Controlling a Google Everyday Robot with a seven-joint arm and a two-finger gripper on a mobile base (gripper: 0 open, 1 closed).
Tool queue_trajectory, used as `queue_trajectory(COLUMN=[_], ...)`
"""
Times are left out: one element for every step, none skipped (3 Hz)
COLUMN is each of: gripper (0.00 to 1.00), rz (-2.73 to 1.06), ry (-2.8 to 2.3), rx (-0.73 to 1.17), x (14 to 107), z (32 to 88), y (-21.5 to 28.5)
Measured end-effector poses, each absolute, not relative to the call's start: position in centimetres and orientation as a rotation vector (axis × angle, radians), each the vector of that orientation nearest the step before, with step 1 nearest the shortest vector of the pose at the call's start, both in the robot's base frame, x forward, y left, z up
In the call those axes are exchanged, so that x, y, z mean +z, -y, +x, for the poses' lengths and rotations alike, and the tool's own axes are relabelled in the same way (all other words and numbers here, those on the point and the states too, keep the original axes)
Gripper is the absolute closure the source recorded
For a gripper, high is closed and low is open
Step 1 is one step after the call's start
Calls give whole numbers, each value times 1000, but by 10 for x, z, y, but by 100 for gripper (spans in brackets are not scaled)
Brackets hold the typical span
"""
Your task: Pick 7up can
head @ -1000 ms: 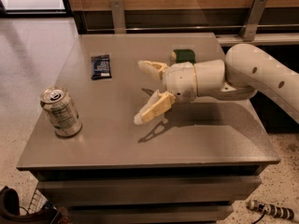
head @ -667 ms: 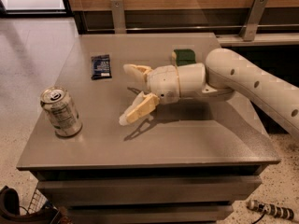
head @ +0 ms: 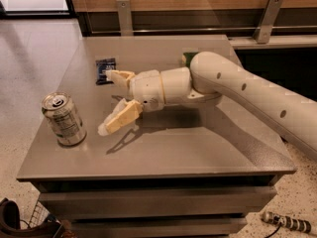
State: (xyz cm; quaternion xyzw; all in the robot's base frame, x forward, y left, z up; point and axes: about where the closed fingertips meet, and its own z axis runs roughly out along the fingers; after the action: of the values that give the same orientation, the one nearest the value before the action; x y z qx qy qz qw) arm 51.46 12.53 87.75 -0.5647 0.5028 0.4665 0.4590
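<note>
The 7up can (head: 63,119) stands upright near the front left corner of the grey table (head: 198,148), silver top with pull tab facing up. My gripper (head: 109,100) reaches in from the right over the table, its two cream fingers spread wide and pointing left at the can. The lower fingertip (head: 106,128) is a short gap to the right of the can, not touching it. The gripper holds nothing.
A flat dark blue packet (head: 105,69) lies behind the gripper toward the back left. A green sponge (head: 187,57) is mostly hidden behind my arm. The table's left and front edges are close to the can. A wooden wall with metal brackets runs behind.
My gripper has moved left across the table toward the can, fingers still spread. The can has not moved.
</note>
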Motion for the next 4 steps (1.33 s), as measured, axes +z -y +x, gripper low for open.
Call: queue_trajectory(gripper=[0,0,0,6], rz=[-1413,-1449,-1484,-1522], ry=[-1220,-1236,-1257,-1236], rx=[1150,1140,1145,1153], x=[880,872,861,862], z=[503,494,490,485], y=[-141,-158,-175,-190])
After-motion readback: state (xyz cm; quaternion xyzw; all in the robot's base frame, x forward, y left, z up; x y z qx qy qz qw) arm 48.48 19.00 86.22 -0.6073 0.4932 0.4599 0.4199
